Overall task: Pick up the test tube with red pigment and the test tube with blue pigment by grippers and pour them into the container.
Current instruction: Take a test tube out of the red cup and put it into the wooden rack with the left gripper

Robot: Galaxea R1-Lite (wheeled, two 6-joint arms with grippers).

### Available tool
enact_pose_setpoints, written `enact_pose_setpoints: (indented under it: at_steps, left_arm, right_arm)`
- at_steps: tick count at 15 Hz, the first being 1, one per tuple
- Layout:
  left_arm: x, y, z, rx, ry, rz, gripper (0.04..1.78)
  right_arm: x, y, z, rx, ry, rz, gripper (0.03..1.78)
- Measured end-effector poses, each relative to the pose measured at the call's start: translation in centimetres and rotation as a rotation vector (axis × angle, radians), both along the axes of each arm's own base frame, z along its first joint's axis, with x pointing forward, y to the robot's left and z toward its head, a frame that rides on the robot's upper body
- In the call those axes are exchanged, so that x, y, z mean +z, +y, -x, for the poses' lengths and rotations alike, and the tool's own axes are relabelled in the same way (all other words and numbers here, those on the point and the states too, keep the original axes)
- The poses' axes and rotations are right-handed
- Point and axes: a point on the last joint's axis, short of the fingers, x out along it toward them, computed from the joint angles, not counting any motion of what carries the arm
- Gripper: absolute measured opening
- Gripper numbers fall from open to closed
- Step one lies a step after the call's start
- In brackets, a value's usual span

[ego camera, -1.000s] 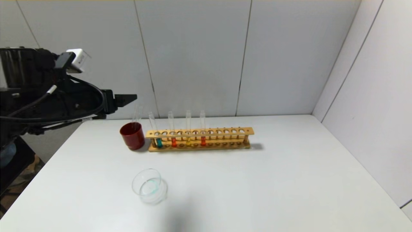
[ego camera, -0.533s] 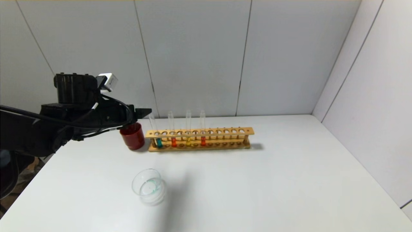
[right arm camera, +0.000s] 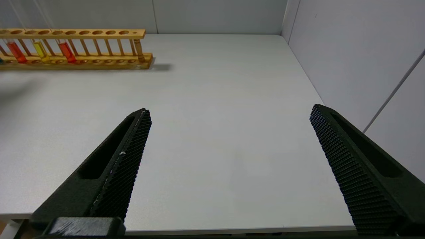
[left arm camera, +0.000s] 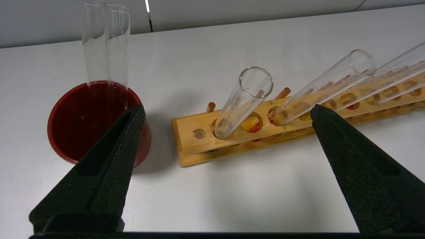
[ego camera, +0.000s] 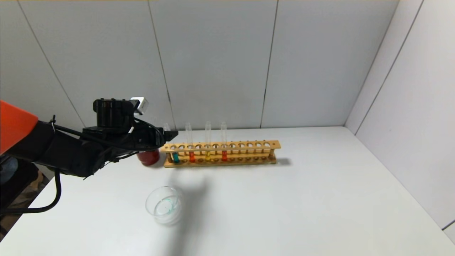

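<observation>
The left gripper hung wide open, empty, at the rack's left end, approaching the test tube with blue pigment. Next it should straddle that tube and close. The right gripper idled open over the desk.

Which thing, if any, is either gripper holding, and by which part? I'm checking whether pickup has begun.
Nothing is held. The left gripper is open near the blue-pigment clear glass test tube; the right gripper is open over bare table.

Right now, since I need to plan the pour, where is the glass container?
In the head view, the container sits on the table's near left part, in front of the dark red cup and the rack's left end.
</observation>
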Motion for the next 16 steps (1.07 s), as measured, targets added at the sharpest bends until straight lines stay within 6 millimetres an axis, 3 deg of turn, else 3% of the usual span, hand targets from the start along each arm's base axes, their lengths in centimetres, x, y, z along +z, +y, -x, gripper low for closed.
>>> enact_pose_setpoints:
  at_steps: [12,16]
  left_arm:
    - [-2.4,-0.7,-3.2,-0.001,0.028,-0.006,1.75]
    - [-3.2,-1.3,-3.6,-0.014,0.039,-0.011,1.51]
  right_arm:
    - [0.0,0.0,0.0,0.0,0.0,0.0,1.75]
    - [0.0,0.0,0.0,0.0,0.0,0.0,1.75]
